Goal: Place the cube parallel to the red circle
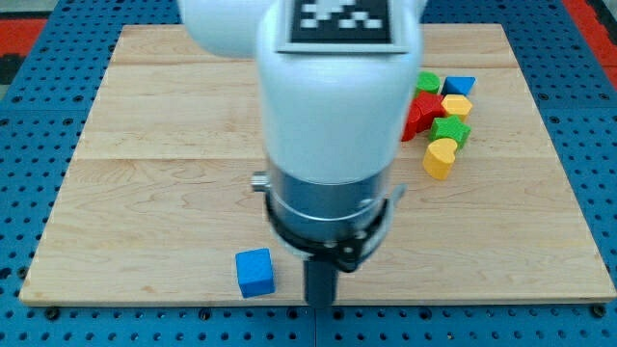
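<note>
A blue cube point(254, 272) lies near the board's bottom edge, left of centre. My tip point(320, 304) is at the bottom edge, a short way to the cube's right and not touching it. A red block point(421, 115) sits in a cluster at the upper right. The arm partly hides it, so I cannot make out its shape.
The cluster at the upper right also holds a green block point(427, 82), a blue block point(460, 86), a yellow block point(455, 104), a green star-like block point(449, 130) and a yellow heart point(440, 158). The arm's white body point(328, 106) hides the middle of the wooden board point(145, 145).
</note>
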Robot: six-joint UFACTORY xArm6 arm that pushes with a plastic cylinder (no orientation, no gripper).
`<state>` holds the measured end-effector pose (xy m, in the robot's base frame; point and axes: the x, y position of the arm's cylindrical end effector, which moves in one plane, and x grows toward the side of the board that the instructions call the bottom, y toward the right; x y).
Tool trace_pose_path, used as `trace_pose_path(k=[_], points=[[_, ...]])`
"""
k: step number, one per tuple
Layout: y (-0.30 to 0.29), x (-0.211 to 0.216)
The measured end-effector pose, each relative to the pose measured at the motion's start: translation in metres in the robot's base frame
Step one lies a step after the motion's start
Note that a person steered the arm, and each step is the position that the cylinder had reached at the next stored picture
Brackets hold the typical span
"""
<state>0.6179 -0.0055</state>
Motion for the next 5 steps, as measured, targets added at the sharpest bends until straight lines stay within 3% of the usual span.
trace_pose_path(k=[2,5], points=[[-0.114,-0.012],[-0.108,-0.190]])
